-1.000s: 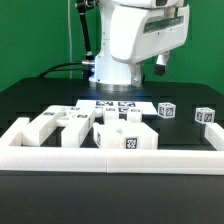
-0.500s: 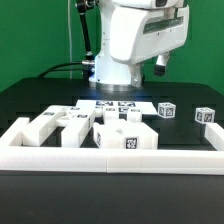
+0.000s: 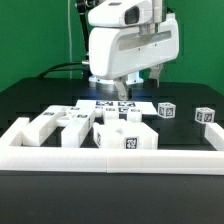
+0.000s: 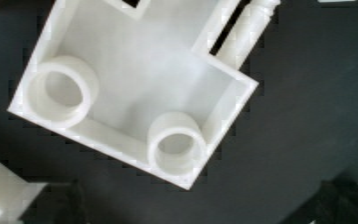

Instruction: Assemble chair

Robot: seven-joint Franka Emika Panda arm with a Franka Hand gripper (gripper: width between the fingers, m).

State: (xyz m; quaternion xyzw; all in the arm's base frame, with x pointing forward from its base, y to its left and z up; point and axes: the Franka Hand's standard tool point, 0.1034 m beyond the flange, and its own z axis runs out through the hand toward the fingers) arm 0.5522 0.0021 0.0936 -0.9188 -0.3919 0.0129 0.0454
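Loose white chair parts lie on the black table. In the exterior view a square block with a tag (image 3: 128,138) is in front, flat pieces (image 3: 48,124) are at the left, and two small tagged cubes (image 3: 167,110) (image 3: 205,116) are at the right. My gripper (image 3: 118,88) hangs above the middle of the table, over the parts. The wrist view shows a flat white piece with two round sockets (image 4: 140,90) and a turned rod (image 4: 247,30) below the gripper (image 4: 197,205). The fingers sit far apart with nothing between them.
The marker board (image 3: 112,105) lies behind the parts. A white U-shaped wall (image 3: 110,157) runs along the front and both sides. A cable runs behind the arm at the exterior view's left. Another white part shows at the wrist view's edge (image 4: 2,195).
The arm's hand has shifted toward the exterior view's left and dropped slightly. The parts on the table have not moved.
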